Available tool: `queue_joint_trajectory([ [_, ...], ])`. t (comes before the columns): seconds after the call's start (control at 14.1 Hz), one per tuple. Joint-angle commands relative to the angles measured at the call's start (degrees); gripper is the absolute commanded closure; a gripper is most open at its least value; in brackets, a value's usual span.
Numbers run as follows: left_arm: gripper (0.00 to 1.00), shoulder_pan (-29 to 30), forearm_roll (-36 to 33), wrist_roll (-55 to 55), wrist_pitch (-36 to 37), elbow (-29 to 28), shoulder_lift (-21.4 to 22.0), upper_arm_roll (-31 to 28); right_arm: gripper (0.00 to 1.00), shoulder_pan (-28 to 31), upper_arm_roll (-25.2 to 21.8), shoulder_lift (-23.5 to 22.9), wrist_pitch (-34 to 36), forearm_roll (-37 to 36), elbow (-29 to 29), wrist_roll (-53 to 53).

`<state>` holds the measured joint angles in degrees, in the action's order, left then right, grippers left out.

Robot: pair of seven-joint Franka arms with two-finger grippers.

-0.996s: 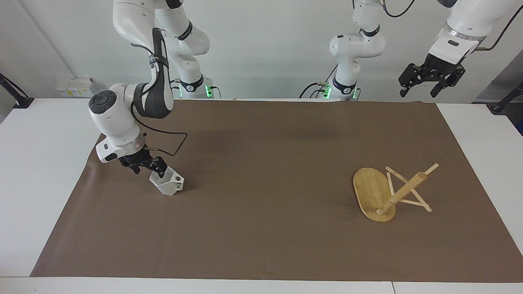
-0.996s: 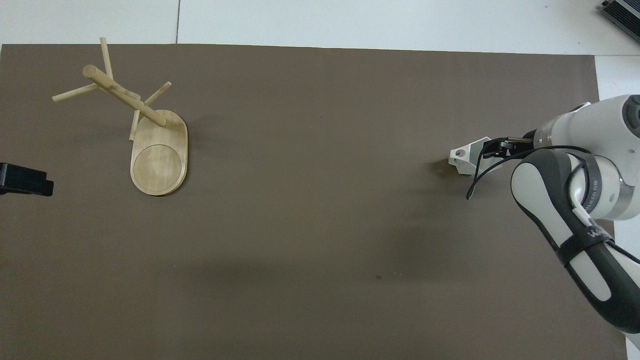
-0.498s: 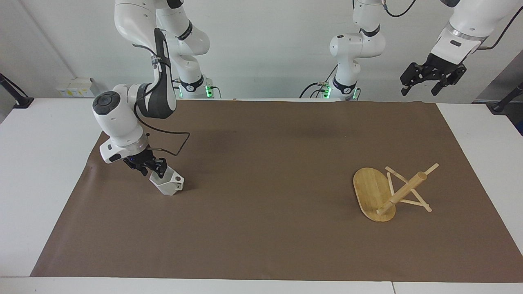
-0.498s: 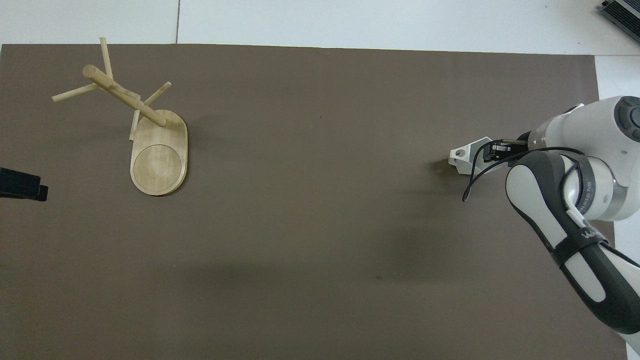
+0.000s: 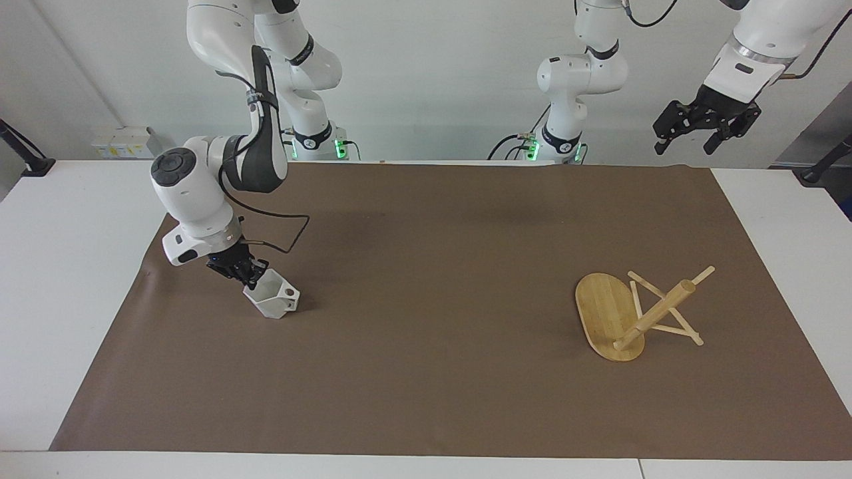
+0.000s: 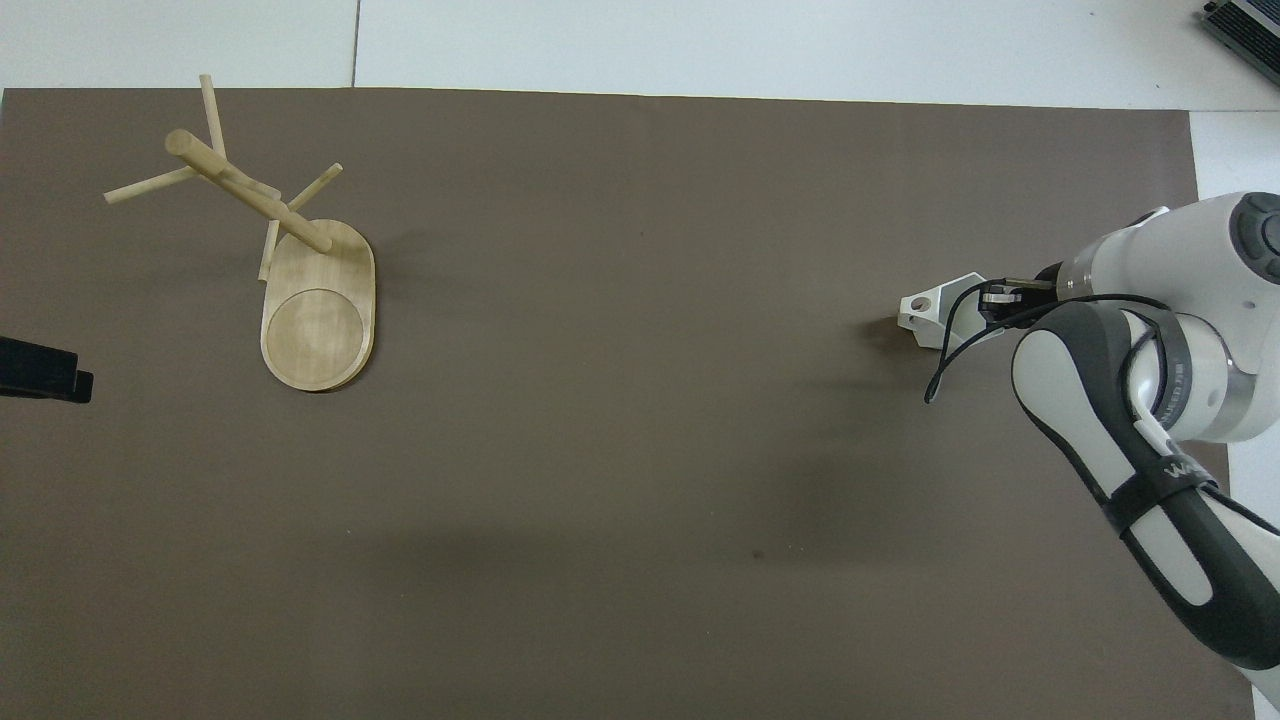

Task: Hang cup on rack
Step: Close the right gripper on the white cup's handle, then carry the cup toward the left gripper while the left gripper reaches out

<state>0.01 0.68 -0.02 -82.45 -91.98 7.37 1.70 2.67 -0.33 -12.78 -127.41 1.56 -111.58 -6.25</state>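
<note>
The white faceted cup (image 5: 274, 301) (image 6: 928, 315) sits tilted on the brown mat toward the right arm's end of the table, its handle hole facing away from that arm. My right gripper (image 5: 251, 277) (image 6: 992, 300) is down at the cup's rim and shut on the wall there. The bamboo rack (image 5: 604, 313) (image 6: 318, 325) stands on its oval base toward the left arm's end, with its post (image 5: 655, 313) and pegs bare. My left gripper (image 5: 684, 148) (image 6: 40, 368) waits open, high over the table's edge by its own base.
The brown mat (image 5: 432, 299) covers most of the white table. A wide stretch of bare mat lies between the cup and the rack. A black cable (image 5: 283, 239) loops from the right wrist just above the cup.
The right gripper's fingers have closed on the cup's rim. The cup has stayed where it was. The left gripper has stayed at the same height.
</note>
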Motion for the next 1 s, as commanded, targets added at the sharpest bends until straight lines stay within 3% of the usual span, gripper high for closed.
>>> queue_joint_trajectory([
  [0.0, 0.0, 0.6, -0.6, -0.9, 0.0, -2.1, 1.9, 0.4, 1.0, 0.3, 0.2, 0.7, -1.8, -0.1, -1.4, -0.5],
  [0.93, 0.0, 0.2, -0.6, -0.8, 0.6, -2.0, 1.9, 0.7, 1.0, 0.3, 2.4, 0.7, 1.9, 2.9, 3.6, 8.7],
])
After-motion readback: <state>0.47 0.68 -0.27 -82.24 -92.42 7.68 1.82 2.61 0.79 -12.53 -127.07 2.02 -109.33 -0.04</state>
